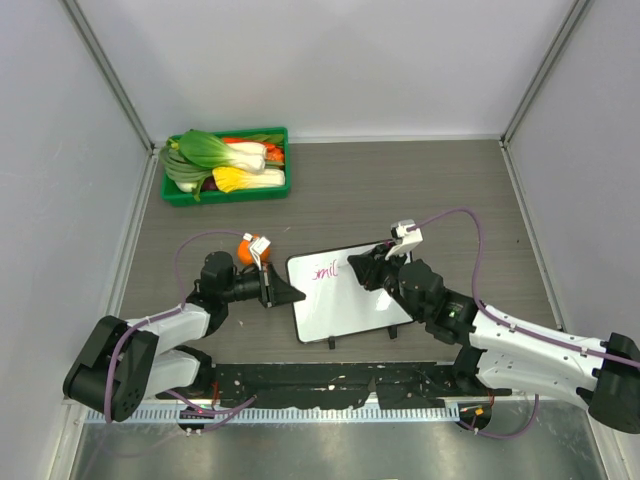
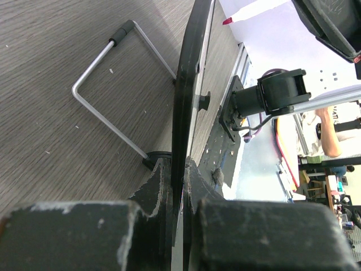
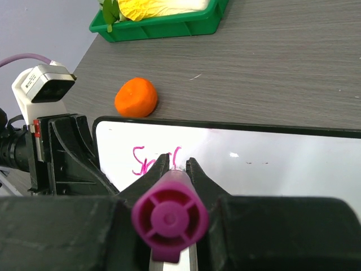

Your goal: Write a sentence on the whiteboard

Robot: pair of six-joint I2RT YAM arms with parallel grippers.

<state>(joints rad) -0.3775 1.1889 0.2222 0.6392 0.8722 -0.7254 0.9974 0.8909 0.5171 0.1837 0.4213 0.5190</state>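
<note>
- Pinches a magenta marker (image 3: 169, 217) in the right gripper (image 3: 176, 166), tip pointed at the whiteboard (image 1: 350, 300).
- Clamps the board's left frame edge in the left gripper (image 2: 179, 169), fingers pressed together on it.
- Reads "Smil" in the sentence (image 1: 325, 271), at the board's far-left corner.
- Lies mid-table (image 1: 430, 190) between both arms, with an orange (image 1: 245, 250) just off the far-left corner and a green tray (image 1: 226, 197) of vegetables well beyond.

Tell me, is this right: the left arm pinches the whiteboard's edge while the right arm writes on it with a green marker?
Not green: the right wrist view shows a magenta marker, like the writing. Otherwise yes: the left pincer pinches the whiteboard edge; the right pincer holds the marker.
</note>
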